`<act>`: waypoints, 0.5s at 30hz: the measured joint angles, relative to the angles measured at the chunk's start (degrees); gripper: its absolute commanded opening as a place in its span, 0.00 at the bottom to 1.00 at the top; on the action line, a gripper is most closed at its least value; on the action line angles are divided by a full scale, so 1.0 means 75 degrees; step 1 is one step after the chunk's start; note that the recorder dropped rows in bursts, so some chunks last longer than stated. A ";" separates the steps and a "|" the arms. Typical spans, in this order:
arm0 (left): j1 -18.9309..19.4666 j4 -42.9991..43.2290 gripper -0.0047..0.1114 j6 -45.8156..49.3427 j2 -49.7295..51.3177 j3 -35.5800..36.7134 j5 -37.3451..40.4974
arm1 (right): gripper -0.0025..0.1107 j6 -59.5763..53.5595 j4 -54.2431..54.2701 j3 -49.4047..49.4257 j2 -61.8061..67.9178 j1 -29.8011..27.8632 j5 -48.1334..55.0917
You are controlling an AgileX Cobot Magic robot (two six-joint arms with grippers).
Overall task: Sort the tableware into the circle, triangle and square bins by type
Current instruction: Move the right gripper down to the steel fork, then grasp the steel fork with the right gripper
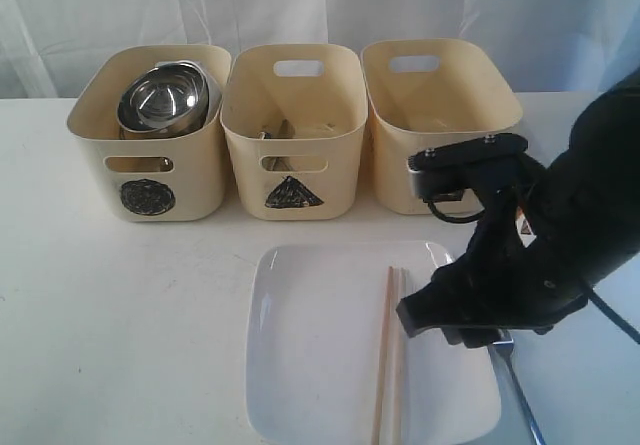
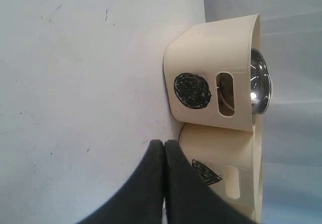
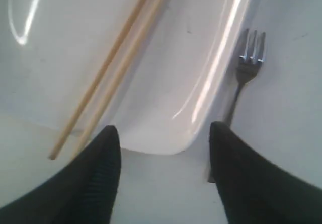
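Observation:
A large white square plate (image 1: 330, 345) lies at the table's front with wooden chopsticks (image 1: 388, 355) across its right part. Just right of the plate lies a steel fork (image 1: 515, 380). My right gripper (image 1: 455, 327) hovers over the plate's near right corner. In the right wrist view it (image 3: 163, 133) is open and holds nothing, with the plate's corner (image 3: 176, 83), chopsticks (image 3: 115, 58) and fork (image 3: 246, 63) below. A steel bowl (image 1: 163, 95) sits in the circle bin (image 1: 150, 165). My left gripper (image 2: 164, 142) is shut and empty away from the bins; the exterior view does not show it.
Three cream bins stand in a row at the back: the circle one, the triangle one (image 1: 293, 155) and a third (image 1: 440, 95) whose mark my right arm hides. Dim pieces lie in the triangle bin. The left wrist view shows the circle bin (image 2: 211, 58).

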 measured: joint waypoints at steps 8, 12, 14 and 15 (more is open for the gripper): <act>0.0000 0.0000 0.04 0.0000 0.0000 0.0000 0.0000 | 0.48 0.1093 -0.1443 0.0335 0.0082 0.0000 0.0858; 0.0000 0.0000 0.04 0.0000 0.0000 0.0000 0.0000 | 0.48 0.1248 -0.1454 0.0990 0.0082 -0.0182 0.0681; 0.0000 0.0000 0.04 0.0000 0.0000 0.0000 0.0000 | 0.48 0.1264 -0.1454 0.1299 0.0082 -0.0335 0.0270; 0.0000 0.0000 0.04 0.0000 0.0000 0.0000 0.0000 | 0.48 0.1281 -0.1440 0.1354 0.0082 -0.0404 0.0089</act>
